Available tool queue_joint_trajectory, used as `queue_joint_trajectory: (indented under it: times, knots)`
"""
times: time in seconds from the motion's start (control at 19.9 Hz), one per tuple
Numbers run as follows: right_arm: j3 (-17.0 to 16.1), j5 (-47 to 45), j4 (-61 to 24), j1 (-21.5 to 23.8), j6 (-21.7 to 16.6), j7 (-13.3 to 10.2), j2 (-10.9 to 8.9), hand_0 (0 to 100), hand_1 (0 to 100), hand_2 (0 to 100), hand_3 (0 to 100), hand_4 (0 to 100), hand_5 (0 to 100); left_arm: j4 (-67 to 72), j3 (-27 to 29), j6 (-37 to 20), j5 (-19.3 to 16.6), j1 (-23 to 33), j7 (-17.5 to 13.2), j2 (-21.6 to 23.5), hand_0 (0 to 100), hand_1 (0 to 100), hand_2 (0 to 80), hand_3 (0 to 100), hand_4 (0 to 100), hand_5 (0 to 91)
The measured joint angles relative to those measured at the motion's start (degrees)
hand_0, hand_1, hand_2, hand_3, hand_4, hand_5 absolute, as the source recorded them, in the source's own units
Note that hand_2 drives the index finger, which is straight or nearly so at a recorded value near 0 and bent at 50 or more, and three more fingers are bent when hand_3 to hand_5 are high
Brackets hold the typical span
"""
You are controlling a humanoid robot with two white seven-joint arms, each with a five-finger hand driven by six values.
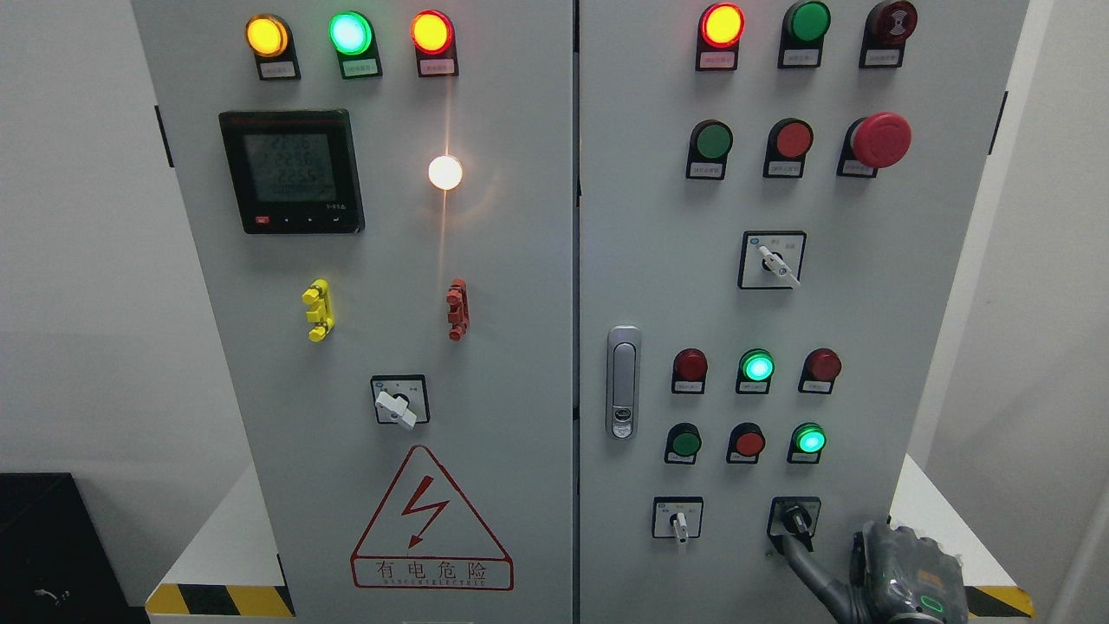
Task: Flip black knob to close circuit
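right hand (901, 576) low at panel's bottom right; one finger (801, 555) up against black knob (794, 518), likely to turn it | grip state: cannot tell | left arm unseen

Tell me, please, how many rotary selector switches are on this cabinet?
4: left-door switch; upper right-door switch; white-handled switch and black knob along the right door's bottom. The right hand could hide another.
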Motion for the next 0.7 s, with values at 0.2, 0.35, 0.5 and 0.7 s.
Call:
queue_joint_trajectory:
  times: [0.2, 0.35, 0.5, 0.7]
  knots:
    - [-0.4, -0.1, 0.0, 0.0, 0.0, 0.1, -0.06, 0, 0, 91, 100, 94, 100, 0.0, 0.0, 0.0, 0.0, 0.0, 0.0, 0.0, 12, 56, 0.0, 0, 0, 0.0]
    - [-0.7, -0.1, 0.1, 0.0, 0.0, 0.1, -0.10, 0, 0, 90, 100, 94, 100, 0.0, 0.0, 0.0, 0.0, 0.0, 0.0, 0.0, 12, 56, 0.0, 0, 0, 0.0]
    - [-1.0, -0.1, 0.1, 0.0, 0.2, 0.1, -0.16, 0, 0, 90, 100, 94, 100, 0.0, 0.0, 0.0, 0.0, 0.0, 0.0, 0.0, 12, 56, 0.0, 0, 0, 0.0]
    - [-1.2, -0.3, 0.1, 0.0, 0.4, 0.1, -0.18, 0, 0, 90, 100, 94, 100, 0.0, 0.0, 0.0, 0.0, 0.0, 0.0, 0.0, 12, 56, 0.0, 0, 0, 0.0]
